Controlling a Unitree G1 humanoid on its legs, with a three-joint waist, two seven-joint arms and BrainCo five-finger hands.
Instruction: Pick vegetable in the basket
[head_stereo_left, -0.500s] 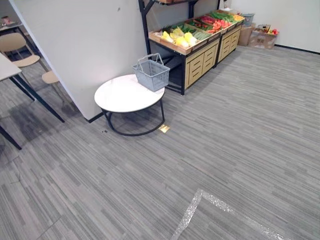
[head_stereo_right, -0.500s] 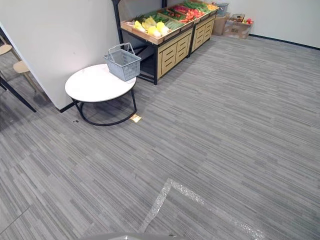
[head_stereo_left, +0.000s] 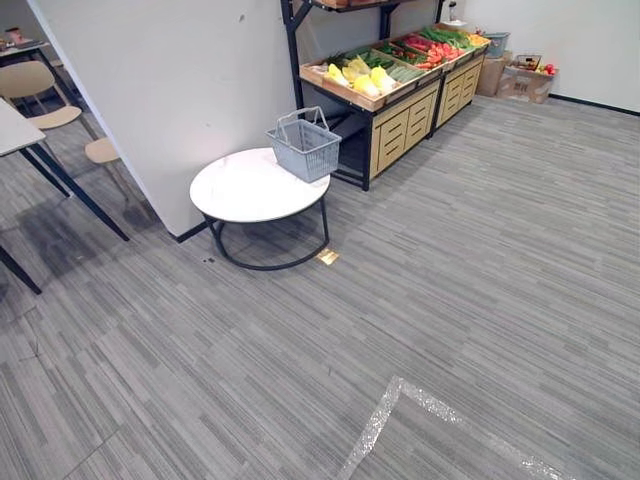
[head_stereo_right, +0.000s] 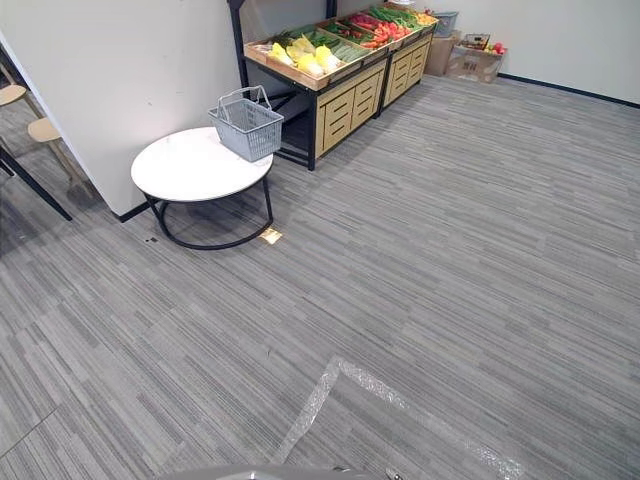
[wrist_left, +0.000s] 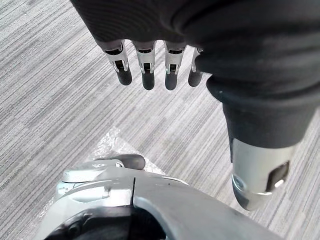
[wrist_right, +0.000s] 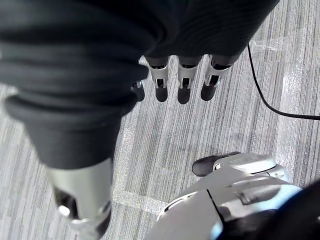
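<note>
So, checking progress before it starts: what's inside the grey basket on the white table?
Nothing shows in the grey basket, neither above its rim nor through its slatted walls. The near wall hides its bottom, so a small item lying there cannot be ruled out.

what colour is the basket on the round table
The basket is grey, clearest in the left eye view.

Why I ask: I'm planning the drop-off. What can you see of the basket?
The basket is grey and plastic-looking, with slotted walls and two thin handles raised above its rim. It stands upright on the far edge of the round white table, on the side nearest the vegetable stand. Nothing shows inside it, and only the table touches it.
</note>
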